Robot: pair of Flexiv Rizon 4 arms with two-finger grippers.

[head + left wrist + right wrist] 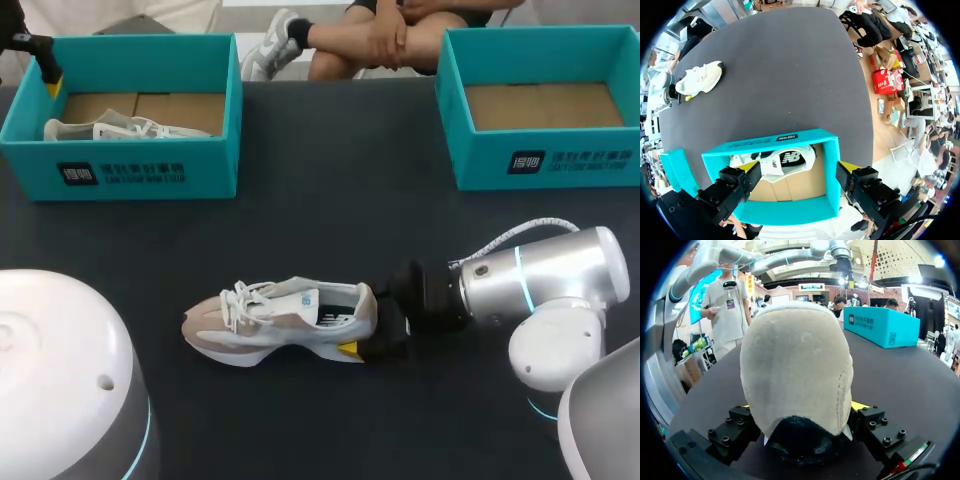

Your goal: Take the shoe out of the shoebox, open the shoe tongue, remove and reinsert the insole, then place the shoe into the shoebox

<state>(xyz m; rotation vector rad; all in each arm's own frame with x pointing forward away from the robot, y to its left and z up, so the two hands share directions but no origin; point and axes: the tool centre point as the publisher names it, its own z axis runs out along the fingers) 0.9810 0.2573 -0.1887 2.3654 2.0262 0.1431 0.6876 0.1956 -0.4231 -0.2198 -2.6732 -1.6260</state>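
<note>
— While the left box (150, 172) holds a second shoe (120, 128), what's in the right box (545, 160)?
— Only bare cardboard. The shoe (280, 320) lies on the desk (330, 180), its heel clamped in the right gripper (802, 405), whose tips are mostly hidden. The left gripper (797, 175) hangs wide open over the left box.

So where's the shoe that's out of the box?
In the head view the shoe stands on the table, near the front middle, toe to the left, its heel held in the right gripper.

Shoe (280, 320) on table (330, 180), left shoebox (150, 172) behind
</note>
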